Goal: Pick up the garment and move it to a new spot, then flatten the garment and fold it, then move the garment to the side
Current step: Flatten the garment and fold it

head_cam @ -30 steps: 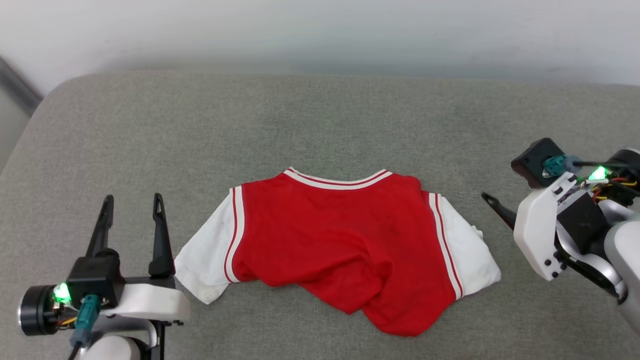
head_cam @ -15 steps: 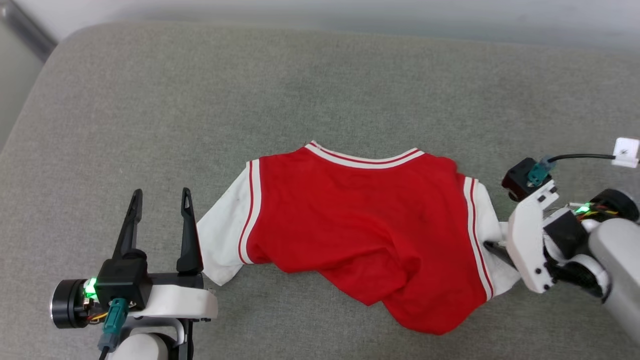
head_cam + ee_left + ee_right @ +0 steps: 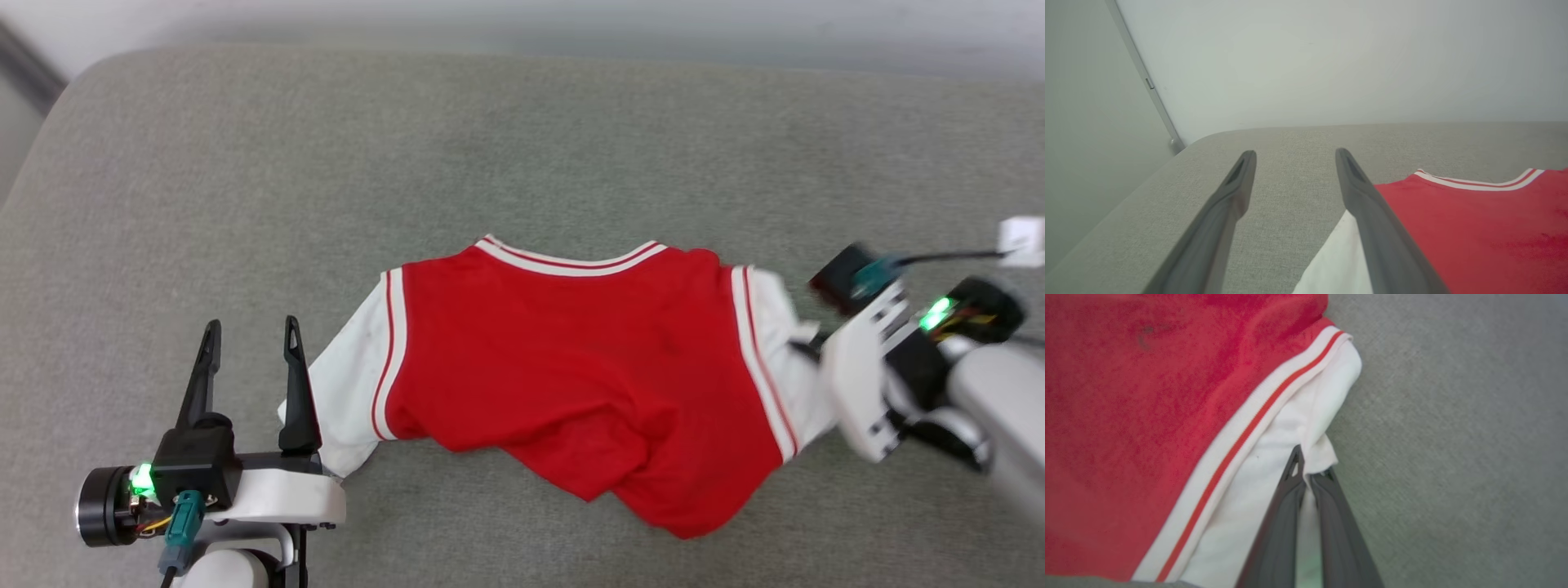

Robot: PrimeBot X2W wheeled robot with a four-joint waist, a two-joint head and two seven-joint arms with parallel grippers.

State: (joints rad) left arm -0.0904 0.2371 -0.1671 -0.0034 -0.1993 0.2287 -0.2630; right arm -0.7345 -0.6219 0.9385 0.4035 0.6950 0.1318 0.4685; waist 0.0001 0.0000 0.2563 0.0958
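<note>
Grey fabric cushion [image 3: 522, 147] under pale wall [image 3: 1331, 61], left pincer [image 3: 253, 327] spread wide and empty, right beside garment's left sleeve [image 3: 347, 408], garment [image 3: 571, 367] rumpled mid-cushion, collar on its far side, right pincer [image 3: 1310, 463] clamped tight on garment's white right sleeve [image 3: 1257, 477]

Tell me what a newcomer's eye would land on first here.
First the red garment with white sleeves, lying rumpled in the middle of the grey cushion in the head view. Next, the right gripper, shut on the bunched edge of the white sleeve at the garment's right end. At the lower left, the left gripper stands open beside the other sleeve, holding nothing.
</note>
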